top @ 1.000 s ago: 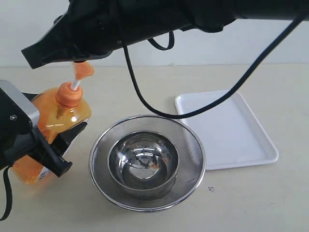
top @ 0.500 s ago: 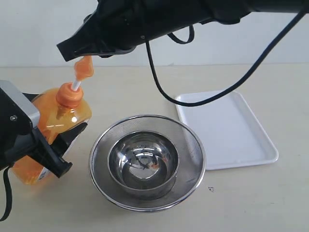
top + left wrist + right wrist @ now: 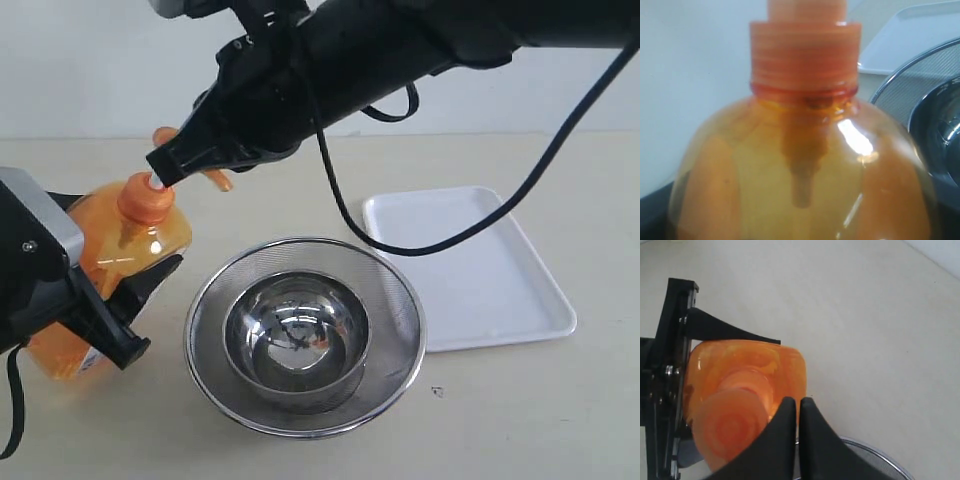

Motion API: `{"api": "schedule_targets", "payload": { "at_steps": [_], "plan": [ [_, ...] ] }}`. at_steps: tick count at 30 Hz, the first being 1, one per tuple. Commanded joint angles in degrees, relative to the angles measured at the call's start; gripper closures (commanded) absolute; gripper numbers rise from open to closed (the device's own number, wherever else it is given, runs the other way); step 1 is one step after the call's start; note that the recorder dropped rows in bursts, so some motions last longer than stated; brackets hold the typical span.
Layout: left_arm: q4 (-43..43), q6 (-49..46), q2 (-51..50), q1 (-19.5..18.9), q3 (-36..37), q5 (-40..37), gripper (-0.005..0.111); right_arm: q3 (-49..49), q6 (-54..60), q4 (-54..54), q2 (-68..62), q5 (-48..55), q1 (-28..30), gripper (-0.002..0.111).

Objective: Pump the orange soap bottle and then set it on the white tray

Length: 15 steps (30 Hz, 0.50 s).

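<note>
While your left gripper [image 3: 118, 262] clamps the body of the orange soap bottle [image 3: 145, 238], the bottle leans at the left side of the table [image 3: 570, 180], just beside the steel mesh strainer [image 3: 398, 292] with a steel bowl [image 3: 295, 330] in it. Your right gripper [image 3: 798, 401] has its fingers closed together on nothing, tips against the orange pump head [image 3: 732, 427], which sits low over the cap. Your white tray [image 3: 500, 300] lies on the strainer's far side, well apart from the bottle.
</note>
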State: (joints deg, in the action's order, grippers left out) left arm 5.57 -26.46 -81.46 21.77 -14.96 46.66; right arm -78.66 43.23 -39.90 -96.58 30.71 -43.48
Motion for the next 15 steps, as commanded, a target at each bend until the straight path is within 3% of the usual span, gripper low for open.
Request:
{"api": "schedule_targets", "payload": {
  "at_steps": [1,7,15],
  "plan": [
    [-0.2,-0.2,0.3,0.2,-0.8,4.1,0.102,0.3,-0.3,0.3,1.5,-0.1,0.2,0.108],
    [-0.2,-0.2,0.3,0.2,-0.8,4.3,0.102,0.4,-2.3,1.4,6.2,-1.5,0.2,0.108],
    [1.1,-1.9,-1.1,0.2,-0.8,4.9,0.102,0.8,-17.6,14.6,14.3,-0.5,0.2,0.108]
  ]
}}
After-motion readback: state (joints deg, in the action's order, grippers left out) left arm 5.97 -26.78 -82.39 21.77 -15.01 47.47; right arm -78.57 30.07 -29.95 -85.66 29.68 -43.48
